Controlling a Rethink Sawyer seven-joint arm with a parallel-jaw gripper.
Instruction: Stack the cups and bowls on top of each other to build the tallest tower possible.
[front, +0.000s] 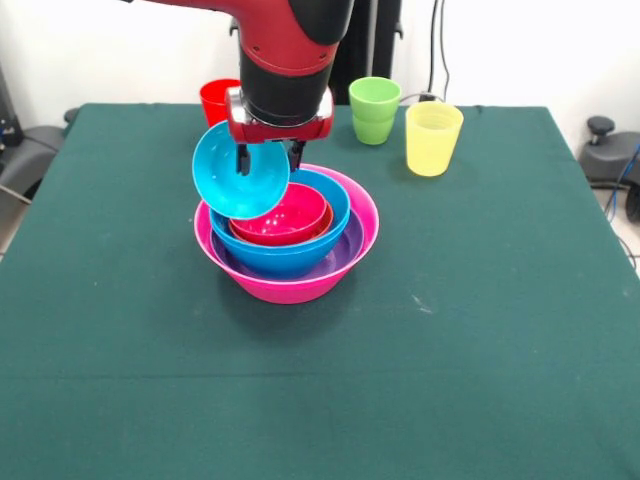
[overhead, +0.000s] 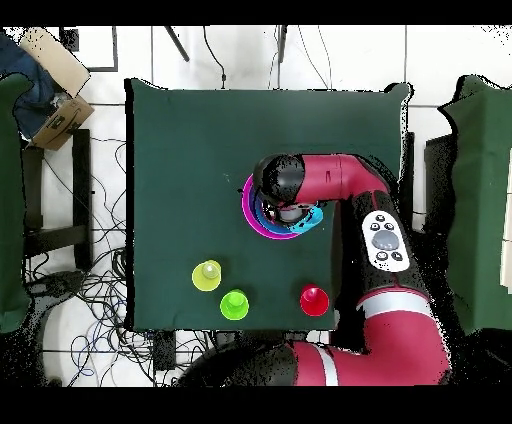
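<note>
A: Front view, left to right: gripper (front: 268, 160) fingers are open at the cyan bowl's (front: 240, 172) rim; it sits tilted at the tower's (front: 300, 285) ten o'clock.

B: You risk it sliding off if left tilted; green cup (front: 374, 110) and yellow cup (front: 432, 138) wait at one o'clock.
</note>
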